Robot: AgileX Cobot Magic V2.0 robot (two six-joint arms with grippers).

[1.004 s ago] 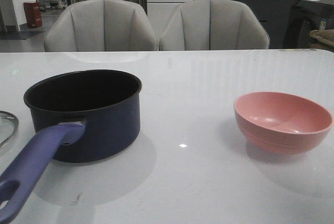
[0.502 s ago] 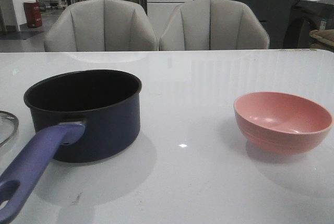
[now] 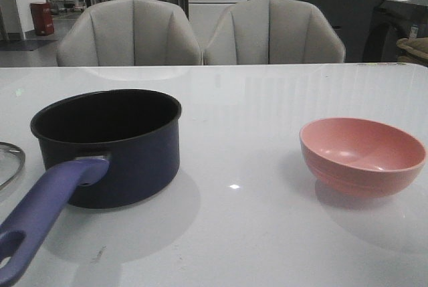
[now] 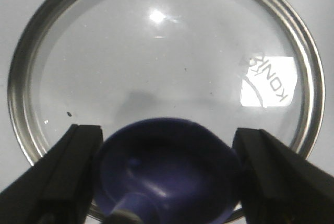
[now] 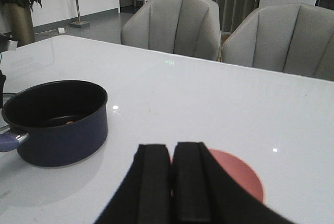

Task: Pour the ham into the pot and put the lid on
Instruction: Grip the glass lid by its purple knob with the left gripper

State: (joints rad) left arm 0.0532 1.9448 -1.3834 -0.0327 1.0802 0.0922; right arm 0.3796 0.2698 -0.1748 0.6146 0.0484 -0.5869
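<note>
The dark navy pot [image 3: 127, 160] stands at the table's left, its purple-blue handle [image 3: 47, 207] pointing toward me. One small orange bit of ham [image 5: 69, 122] shows on the pot's floor [image 5: 57, 130]. The glass lid [image 4: 156, 51] lies flat on the table, and only its rim [image 3: 12, 163] shows at the front view's left edge. My left gripper [image 4: 167, 130] is open right above it, with a finger close to each side of the purple-blue knob [image 4: 167, 172]. My right gripper [image 5: 172, 148] is shut on nothing, hovering over the pink bowl [image 5: 245, 174].
The pink bowl [image 3: 364, 153] sits empty at the right of the table. Two grey chairs [image 3: 200, 33] stand behind the table's far edge. Neither arm shows in the front view.
The lid's rim at the left edge of the front view has shifted very slightly to the right. The pot and bowl have not moved.
</note>
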